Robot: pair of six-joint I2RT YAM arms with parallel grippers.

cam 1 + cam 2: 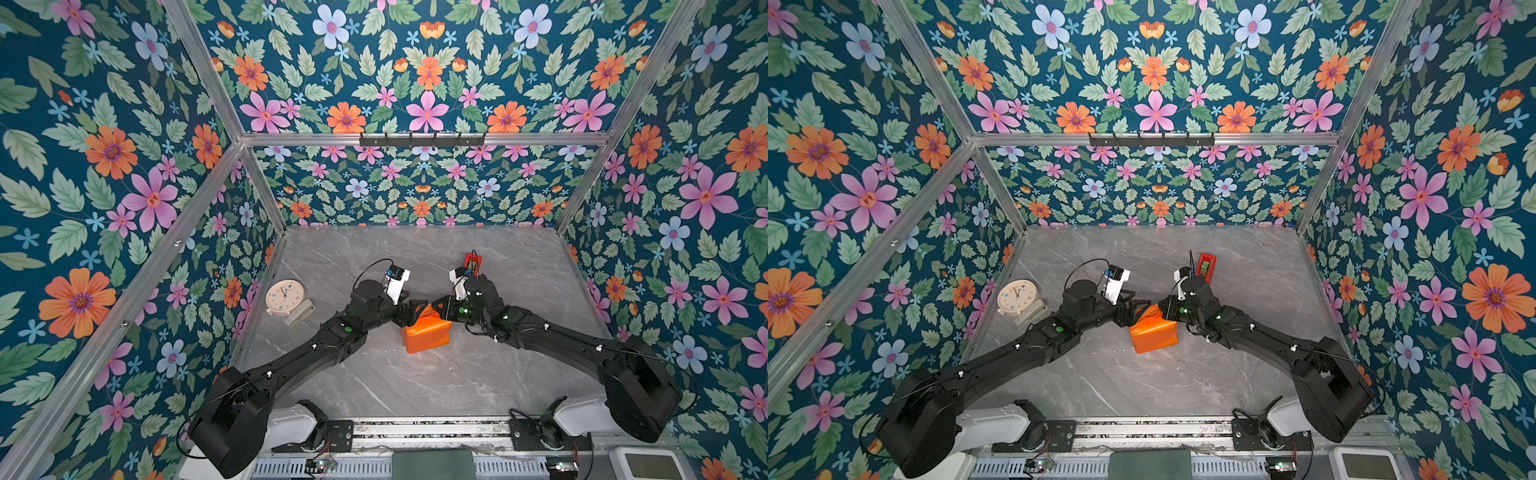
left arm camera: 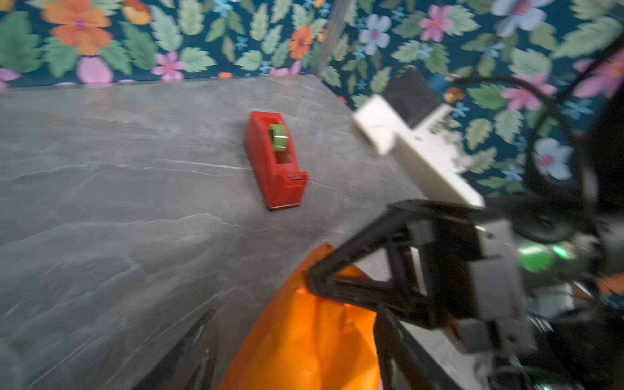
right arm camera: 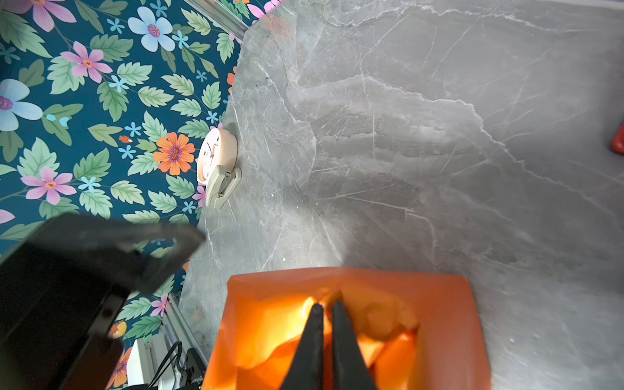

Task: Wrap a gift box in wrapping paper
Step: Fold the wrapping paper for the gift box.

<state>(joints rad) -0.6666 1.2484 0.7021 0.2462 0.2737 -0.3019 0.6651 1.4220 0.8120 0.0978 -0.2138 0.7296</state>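
Walls (image 1: 428, 75): all sides covered with wallpaper, dark teal ground, green leaves, orange, pink and pale blue flowers. Aluminium frame bars (image 1: 291, 139) run along wall corners and across back wall. Black hook rail (image 1: 422, 141) fixed on middle of horizontal bar. Bench (image 1: 374, 257): grey marble pattern, thin white veins, slightly glossy. Cream round clock (image 1: 285, 297) stands at left edge of bench, close to wall. Metal rail (image 1: 432, 428) along front edge. Light soft, even.

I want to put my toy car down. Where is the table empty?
Bare table lies in front of the wrapping paper, and along the back wall behind the tape dispenser. Crowded: the middle, where the left gripper and right gripper meet.
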